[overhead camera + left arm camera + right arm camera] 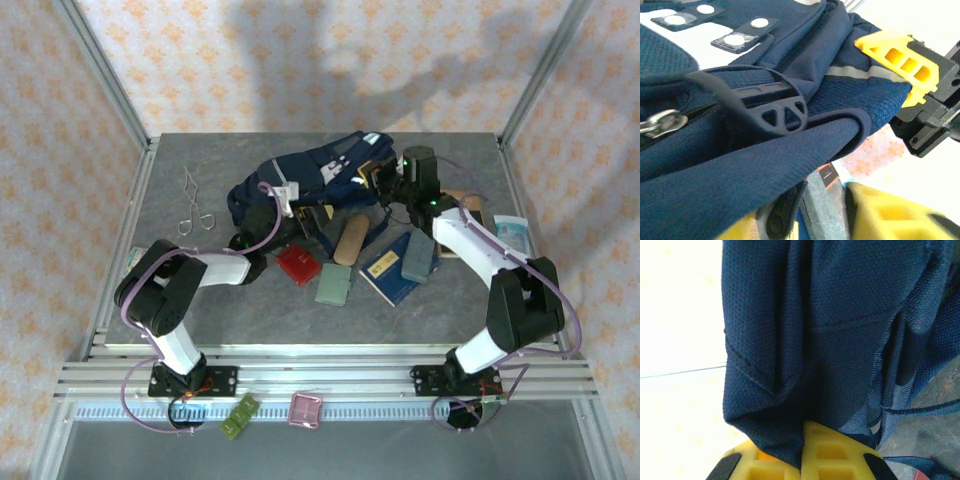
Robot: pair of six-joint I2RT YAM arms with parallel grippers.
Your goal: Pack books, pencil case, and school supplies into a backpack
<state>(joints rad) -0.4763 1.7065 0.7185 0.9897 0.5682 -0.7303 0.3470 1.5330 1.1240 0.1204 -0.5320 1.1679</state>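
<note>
Your right tool (796,450) is clamped on the backpack (310,172) fabric, probably to hold its mouth open, while your left tool (810,220) straddles a fold, grip unclear, with the pencil case (350,241) and dark blue book (388,272) unpacked beside it on the tabletop (250,312).

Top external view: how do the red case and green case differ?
The red case is squarish and bright; the green case is a longer, pale rectangle. The red case lies left of the green case. Both lie flat on the table, outside the backpack.
</note>
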